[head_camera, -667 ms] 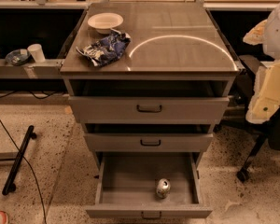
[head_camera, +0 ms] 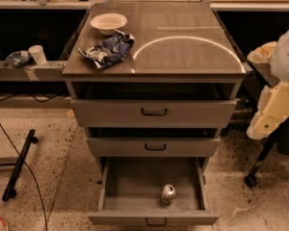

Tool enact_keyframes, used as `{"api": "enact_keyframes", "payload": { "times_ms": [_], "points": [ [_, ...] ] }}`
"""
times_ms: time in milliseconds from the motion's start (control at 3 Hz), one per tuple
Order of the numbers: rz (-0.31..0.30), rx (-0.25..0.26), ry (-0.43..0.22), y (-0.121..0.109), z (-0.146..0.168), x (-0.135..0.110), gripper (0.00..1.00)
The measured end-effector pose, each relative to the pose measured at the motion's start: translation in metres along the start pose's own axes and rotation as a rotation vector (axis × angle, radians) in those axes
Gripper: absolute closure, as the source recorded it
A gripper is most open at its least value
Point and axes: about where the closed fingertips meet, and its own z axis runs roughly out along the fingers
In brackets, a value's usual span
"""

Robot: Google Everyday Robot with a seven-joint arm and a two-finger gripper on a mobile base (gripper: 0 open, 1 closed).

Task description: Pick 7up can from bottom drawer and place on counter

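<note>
So, the small silvery 7up can (head_camera: 168,194) sits inside the pulled-out deep grey metal bottom drawer (head_camera: 130,189), right of centre and near its front wall. Nothing is touching it. The robot's cream-coloured gripper (head_camera: 272,112) hangs well off to the right of the cabinet, about level with the upper drawers and apart from everything; it's fully open. Up on the glossy grey-brown metal counter (head_camera: 188,32) there's a shallow white bowl (head_camera: 108,21) at the far left, and a crumpled blue-and-white bag (head_camera: 108,49) just in front of it.
</note>
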Motion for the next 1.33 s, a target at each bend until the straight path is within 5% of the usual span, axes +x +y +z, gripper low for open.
{"api": "enact_keyframes", "payload": {
  "times_ms": [333, 667, 1333],
  "points": [
    [0.086, -0.140, -0.252, 0.036, 0.119, 0.034, 0.00],
    [0.133, -0.251, -0.435, 0.061, 0.203, 0.033, 0.00],
    [0.109, -0.315, -0.469, 0.075, 0.219, 0.033, 0.00]
  ]
}}
